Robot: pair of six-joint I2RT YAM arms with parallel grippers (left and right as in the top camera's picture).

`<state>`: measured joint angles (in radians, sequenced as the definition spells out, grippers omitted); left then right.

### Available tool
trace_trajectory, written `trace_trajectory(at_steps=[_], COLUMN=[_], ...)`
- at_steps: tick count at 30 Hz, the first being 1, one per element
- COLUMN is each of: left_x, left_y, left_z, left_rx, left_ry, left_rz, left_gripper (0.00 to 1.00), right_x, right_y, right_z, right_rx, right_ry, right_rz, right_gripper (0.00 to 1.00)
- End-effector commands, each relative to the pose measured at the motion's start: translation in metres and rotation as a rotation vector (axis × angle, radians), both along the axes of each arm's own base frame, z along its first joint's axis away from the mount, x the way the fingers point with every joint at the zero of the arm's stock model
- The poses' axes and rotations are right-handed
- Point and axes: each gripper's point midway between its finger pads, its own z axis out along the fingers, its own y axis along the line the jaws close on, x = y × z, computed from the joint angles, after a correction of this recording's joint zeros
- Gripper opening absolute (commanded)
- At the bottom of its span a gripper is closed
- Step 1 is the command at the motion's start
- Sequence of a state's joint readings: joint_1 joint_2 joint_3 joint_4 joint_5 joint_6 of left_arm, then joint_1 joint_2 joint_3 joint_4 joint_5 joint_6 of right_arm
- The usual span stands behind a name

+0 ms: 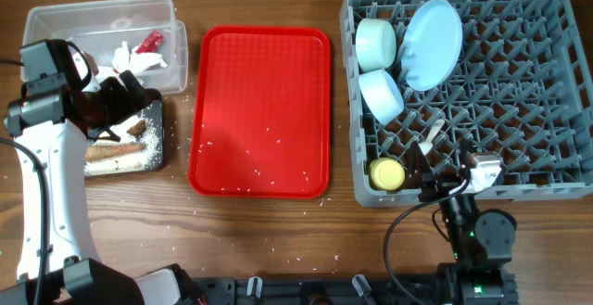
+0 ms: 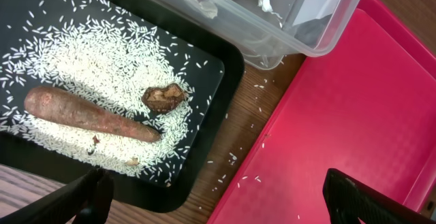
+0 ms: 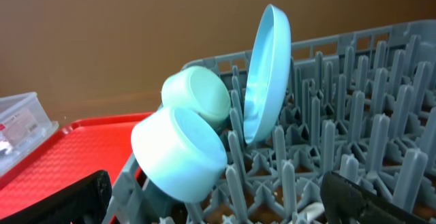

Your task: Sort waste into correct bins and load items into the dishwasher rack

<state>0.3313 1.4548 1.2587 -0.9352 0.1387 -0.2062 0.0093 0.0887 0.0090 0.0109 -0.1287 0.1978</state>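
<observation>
The grey dishwasher rack [image 1: 556, 82] at right holds the upright pale blue plate [image 1: 434, 41], two mint bowls [image 1: 376, 44] [image 1: 381, 95], the yellow cup [image 1: 386, 173] and the white spoon [image 1: 431, 136]. My right gripper [image 1: 445, 177] is open and empty at the rack's front edge; its view shows the bowls [image 3: 180, 152] and plate [image 3: 267, 74]. The clear bin [image 1: 102, 18] holds the red-and-white wrapper [image 1: 149, 41] and white paper [image 1: 139, 59]. The black bin [image 2: 225, 67] holds rice [image 2: 102, 47], a carrot and a dark scrap [image 2: 163, 97]. My left gripper [image 2: 218, 203] is open and empty over the black bin's corner.
The flat red tray [image 1: 259, 110] lies between the bins and the rack, with scattered rice grains on it and on the wooden table around it. The clear bin's corner [image 2: 300, 20] overhangs near the black bin.
</observation>
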Motion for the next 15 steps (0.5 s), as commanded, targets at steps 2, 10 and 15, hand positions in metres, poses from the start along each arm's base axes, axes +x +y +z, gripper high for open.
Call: trace_trajectory(at_steps=[2,10,15], left_x=[0.0019,0.0019,0.0019], left_y=[0.0023,0.0023,0.0023], left_z=[0.0067,0.0067,0.0067], left_rx=[0.014,0.014,0.014], left_ry=[-0.019,-0.019,-0.019], left_rz=[-0.007,-0.007,-0.007], left_gripper=[1.0,1.0,1.0], right_x=[-0.004,-0.0036,-0.0035], right_y=[-0.0054,-0.0054,-0.0054], right_z=[0.0165,0.0153,0.015], right_rx=[-0.013,-0.013,-0.012], right_ry=[-0.079,-0.073,-0.072], right_rz=[-0.029,-0.029,-0.029], right_gripper=[1.0,1.0,1.0])
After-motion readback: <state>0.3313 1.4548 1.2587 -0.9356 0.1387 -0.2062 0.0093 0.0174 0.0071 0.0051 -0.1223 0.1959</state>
